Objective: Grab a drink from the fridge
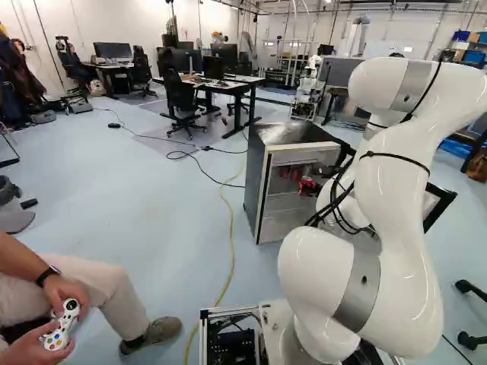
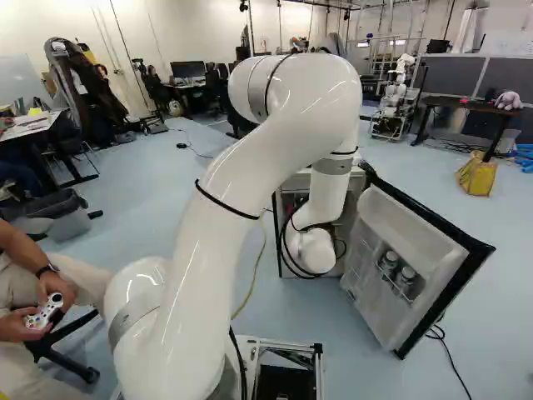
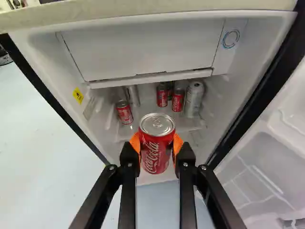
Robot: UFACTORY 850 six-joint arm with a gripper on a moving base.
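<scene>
In the left base view my black gripper [image 1: 323,170] is partly hidden by the arm, at the front of the fridge [image 1: 256,182]. The wrist view shows the gripper [image 3: 157,148] shut on an upright red can [image 3: 156,140], with an orange pad on either side. Behind the held can, the fridge interior [image 3: 143,52] has a shelf with another red can [image 3: 124,112], two more red cans [image 3: 162,95] [image 3: 177,100] and a tall silver-white can [image 3: 194,99]. A further silver can [image 3: 132,95] stands at the back.
The fridge door [image 2: 387,221] stands open to the right, with two containers [image 2: 406,275] in its rack. A person's shoe [image 1: 161,330] is left of the base. A yellow cable [image 1: 230,236] crosses the floor. Another robot [image 2: 398,96] stands far back.
</scene>
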